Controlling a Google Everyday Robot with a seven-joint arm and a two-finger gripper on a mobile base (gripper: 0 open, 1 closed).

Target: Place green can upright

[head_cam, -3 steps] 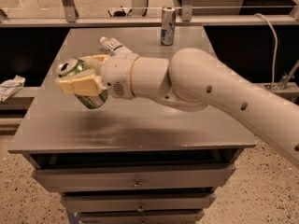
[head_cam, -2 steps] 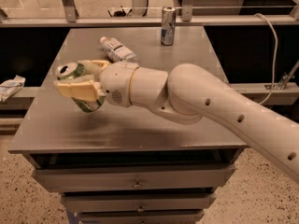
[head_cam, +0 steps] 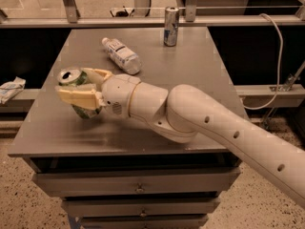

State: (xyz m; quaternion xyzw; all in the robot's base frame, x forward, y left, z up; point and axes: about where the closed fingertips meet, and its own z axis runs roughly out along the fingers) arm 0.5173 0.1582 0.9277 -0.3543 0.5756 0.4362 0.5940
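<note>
The green can (head_cam: 76,80) is held tilted, its silver pull-tab top facing up and left, over the left part of the grey table (head_cam: 190,75). My gripper (head_cam: 82,91) is shut on the green can, with cream fingers (head_cam: 78,97) across its side. The can's lower end sits close to the table top; whether it touches I cannot tell. My white arm reaches in from the lower right.
A clear plastic bottle (head_cam: 121,55) with a white label lies on its side behind the gripper. A tall slim silver-blue can (head_cam: 171,26) stands upright at the table's back edge. A crumpled white object (head_cam: 10,88) lies on a ledge to the left. Drawers sit below the table top.
My gripper has lowered the green can slightly toward the table, uncovering the plastic bottle. The can stays tilted in the grip.
</note>
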